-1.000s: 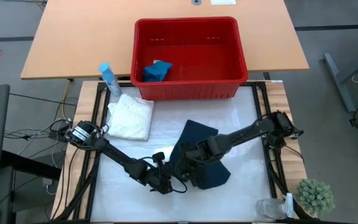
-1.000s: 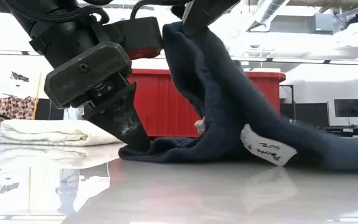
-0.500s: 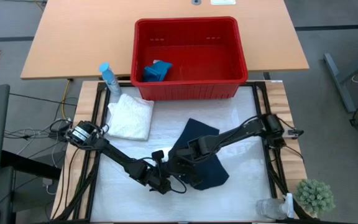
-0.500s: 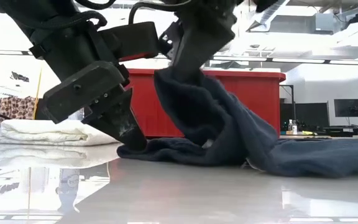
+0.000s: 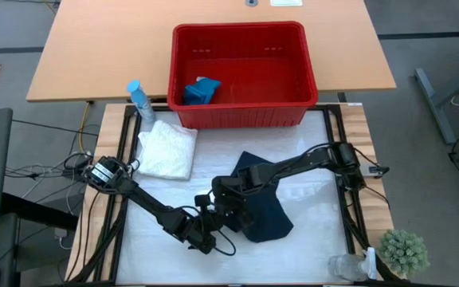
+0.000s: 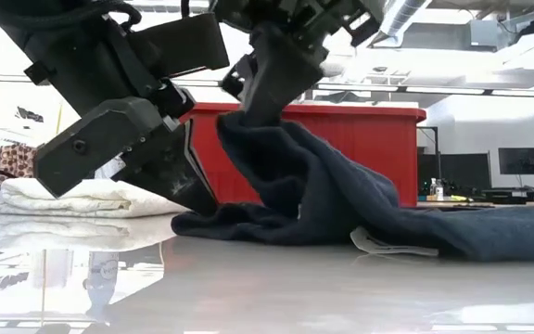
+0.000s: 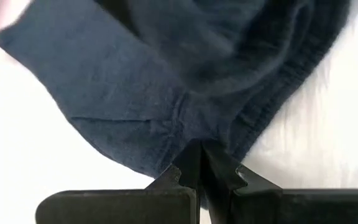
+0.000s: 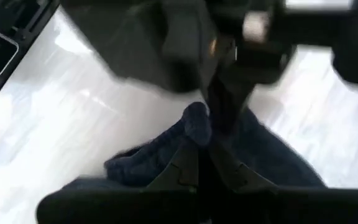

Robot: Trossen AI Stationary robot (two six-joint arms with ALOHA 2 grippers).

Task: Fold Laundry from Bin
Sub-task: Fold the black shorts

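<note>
While both sets of fingers are pinched tight on the dark navy cloth (image 5: 263,209), the left gripper (image 6: 202,197) is pressing one edge of it down against the table (image 5: 309,159), and the right gripper (image 6: 253,104) is holding a fold of the same cloth up just above and beside it. In the left wrist view the left gripper's fingertips (image 7: 199,163) are meeting with the cloth's hem caught between them; in the right wrist view the right gripper (image 8: 197,163) is nipping a bunched ridge of the cloth, with the other arm close ahead. The rest of the navy cloth is trailing away from the right gripper, lying flat on the table. The white lacy cloth (image 5: 168,150) is sitting folded, well off to the left gripper's far side, near the bin (image 5: 309,72). The bin is standing beyond both grippers, with the small teal-blue cloth (image 5: 200,91) lying inside it.
</note>
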